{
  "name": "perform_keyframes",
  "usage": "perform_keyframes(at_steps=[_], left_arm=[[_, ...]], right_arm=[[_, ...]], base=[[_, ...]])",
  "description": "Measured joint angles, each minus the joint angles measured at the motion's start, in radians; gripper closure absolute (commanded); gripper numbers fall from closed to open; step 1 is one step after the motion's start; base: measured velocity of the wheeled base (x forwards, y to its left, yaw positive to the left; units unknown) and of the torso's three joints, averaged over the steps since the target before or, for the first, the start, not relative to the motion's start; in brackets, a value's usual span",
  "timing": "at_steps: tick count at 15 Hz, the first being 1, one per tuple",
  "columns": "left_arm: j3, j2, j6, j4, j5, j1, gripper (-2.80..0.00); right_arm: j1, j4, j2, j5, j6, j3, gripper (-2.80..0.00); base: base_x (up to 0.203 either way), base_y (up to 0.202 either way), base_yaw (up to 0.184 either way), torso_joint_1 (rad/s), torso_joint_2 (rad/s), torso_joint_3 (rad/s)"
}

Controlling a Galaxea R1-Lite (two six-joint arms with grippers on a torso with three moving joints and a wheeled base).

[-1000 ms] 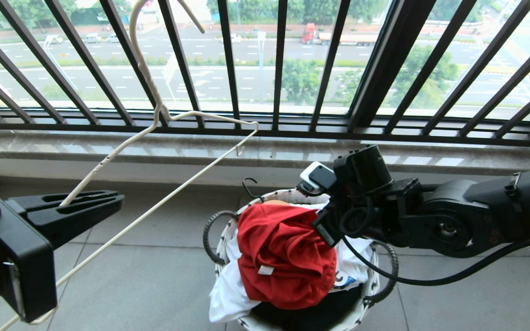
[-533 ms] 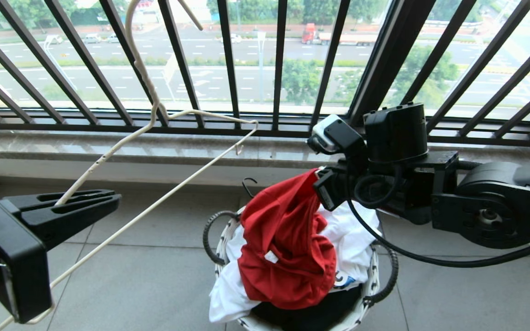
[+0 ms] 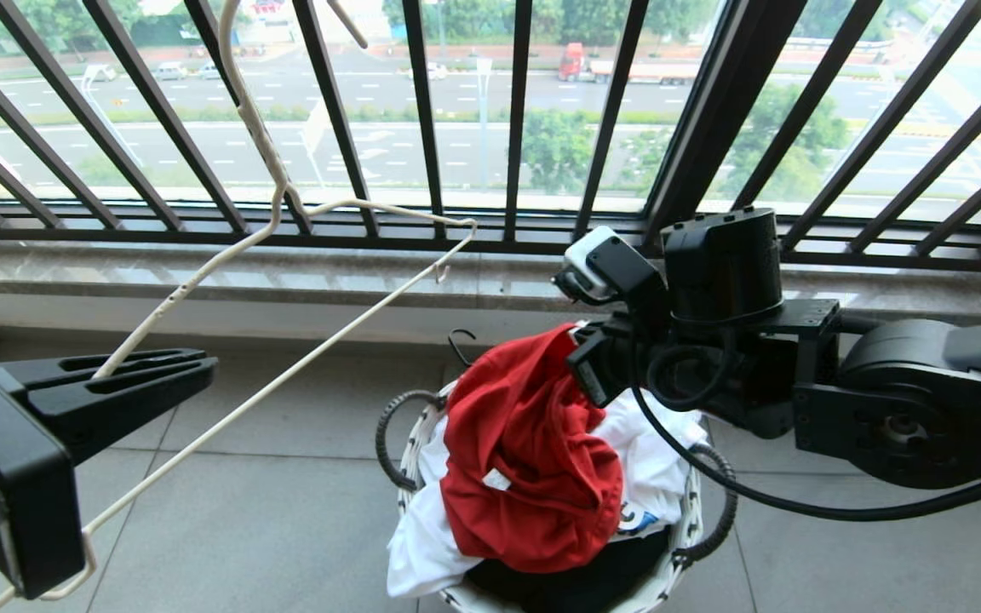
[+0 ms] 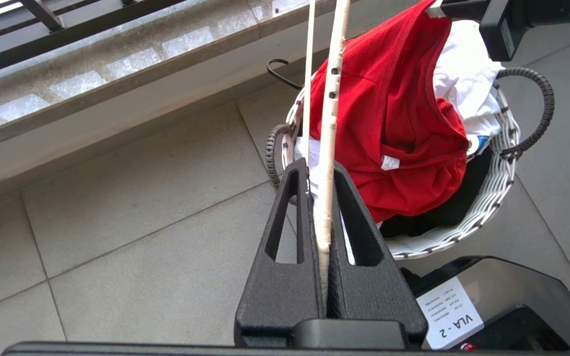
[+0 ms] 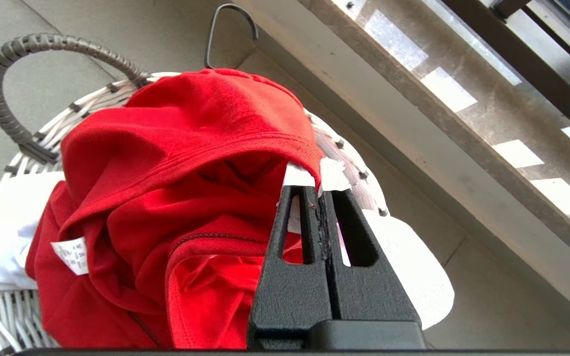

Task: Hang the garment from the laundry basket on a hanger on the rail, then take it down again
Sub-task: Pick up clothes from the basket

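- Two tools are at work, each clenched on something.
- Left tool point(image 3: 192, 375) is clamped on one sloping arm of the cream-white hanger point(image 3: 286, 217), which rises from it toward the black window railing point(image 3: 422, 111).
- Right tool point(image 5: 320, 198) pinches the edge of the red garment point(image 3: 524, 460) at its tip, fingers point(image 5: 349, 222) pressed together on the cloth.
- From that pinch the garment hangs in a peak; the rest of it lies heaped in the laundry basket point(image 3: 414, 443) just below the right tool.
- White cloth point(image 3: 422, 536) and a dark garment point(image 3: 576, 579) lie under it in the basket.
- Basket stands on the tiled floor point(image 3: 286, 511), well apart from the left tool.
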Motion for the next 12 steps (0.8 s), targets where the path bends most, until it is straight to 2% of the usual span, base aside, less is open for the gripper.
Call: perform_keyframes(at_steps=[2,6,12], left_arm=[[0.000,0.000,0.000,0.000,0.000,0.000,0.00],[0.001,0.001,0.000,0.000,0.000,0.000,0.00],[0.003,0.001,0.000,0.000,0.000,0.000,0.00]], right_arm=[[0.030,-0.014,0.011,0.018,0.031,0.009,0.00],[0.067,-0.146,0.035,0.032,0.031,0.003,0.00],[0.134,-0.151,0.025,0.031,0.033,0.012,0.00]], base=[[0.000,0.000,0.000,0.000,0.00,0.000],[0.000,0.000,0.000,0.000,0.00,0.000],[0.000,0.000,0.000,0.000,0.00,0.000]])
